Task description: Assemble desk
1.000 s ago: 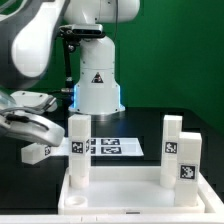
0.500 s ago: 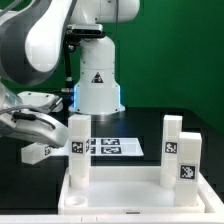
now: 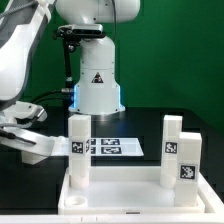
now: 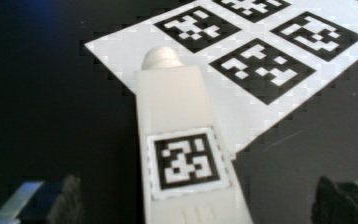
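Note:
The desk's white rimmed tabletop (image 3: 125, 195) lies at the front with three white legs standing in it: one (image 3: 78, 150) on the exterior view's left and two (image 3: 172, 143) (image 3: 188, 160) on the right. A loose white square-bar leg (image 4: 179, 120) with a tag sticker lies on the black table, partly over the marker board (image 4: 265, 45). My gripper (image 4: 194, 205) is open and straddles this leg's end, with its dark fingers (image 4: 43, 200) well clear on either side. In the exterior view the gripper (image 3: 25, 140) is low at the left, by the lying leg (image 3: 50, 150).
The big white robot base (image 3: 97, 85) with a triangle sticker stands behind the marker board (image 3: 115, 147). A green wall closes the back. The upright leg on the exterior view's left stands close to the loose leg's far end.
The gripper has barely moved and is still low over the lying leg. The jaws stay open. The desk parts have not moved.

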Controlling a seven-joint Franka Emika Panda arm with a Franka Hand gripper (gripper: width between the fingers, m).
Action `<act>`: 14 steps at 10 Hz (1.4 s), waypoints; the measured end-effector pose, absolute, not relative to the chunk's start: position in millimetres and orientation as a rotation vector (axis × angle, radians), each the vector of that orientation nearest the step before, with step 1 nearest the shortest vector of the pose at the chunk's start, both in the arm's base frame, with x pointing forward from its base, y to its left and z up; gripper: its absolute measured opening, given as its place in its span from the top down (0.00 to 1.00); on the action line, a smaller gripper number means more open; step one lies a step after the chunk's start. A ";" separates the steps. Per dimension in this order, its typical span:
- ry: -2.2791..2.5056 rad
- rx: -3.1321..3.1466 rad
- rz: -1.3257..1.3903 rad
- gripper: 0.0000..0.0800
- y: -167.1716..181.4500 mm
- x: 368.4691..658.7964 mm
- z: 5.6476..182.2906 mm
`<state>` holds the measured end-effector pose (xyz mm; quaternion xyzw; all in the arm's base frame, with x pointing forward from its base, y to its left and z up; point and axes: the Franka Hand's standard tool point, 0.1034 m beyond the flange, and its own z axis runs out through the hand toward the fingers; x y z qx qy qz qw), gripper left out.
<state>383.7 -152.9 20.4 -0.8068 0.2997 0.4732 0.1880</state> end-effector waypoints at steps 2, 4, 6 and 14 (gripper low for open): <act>0.893 -2.245 1.382 0.19 -146.4 378.1 11.2; 0.896 -2.244 1.380 0.22 -147.8 377.9 11.3; 0.897 -2.244 1.379 0.45 -148.0 377.8 11.2; 0.722 -2.627 0.896 0.65 -150.8 435.2 112.0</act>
